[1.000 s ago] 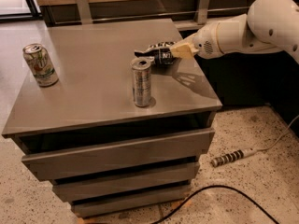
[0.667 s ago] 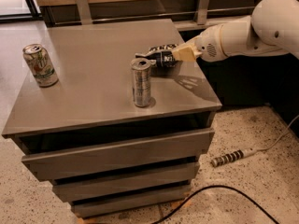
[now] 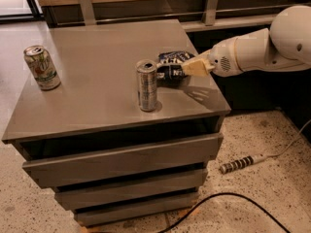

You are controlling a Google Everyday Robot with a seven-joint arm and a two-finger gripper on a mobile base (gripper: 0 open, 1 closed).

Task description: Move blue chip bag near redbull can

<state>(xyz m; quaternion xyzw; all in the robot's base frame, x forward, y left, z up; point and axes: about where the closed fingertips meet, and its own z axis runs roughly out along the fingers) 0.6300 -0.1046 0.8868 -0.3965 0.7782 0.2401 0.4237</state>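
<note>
The redbull can (image 3: 147, 85) stands upright near the front middle of the grey cabinet top (image 3: 97, 52). The blue chip bag (image 3: 171, 65), dark blue with white lettering, sits just behind and to the right of the can, low over the top and close to it. My gripper (image 3: 190, 68) reaches in from the right on the white arm (image 3: 252, 50) and is shut on the bag's right end. Whether the bag rests on the surface or hangs just above it cannot be told.
A shorter green-and-white soda can (image 3: 42, 67) stands at the cabinet's left edge. The cabinet has open drawers below. A power strip (image 3: 240, 164) and a black cable (image 3: 228, 203) lie on the speckled floor to the right. A wooden rail runs behind.
My gripper has carried the chip bag toward the camera and a little to the right. Both cans have stayed in place.
</note>
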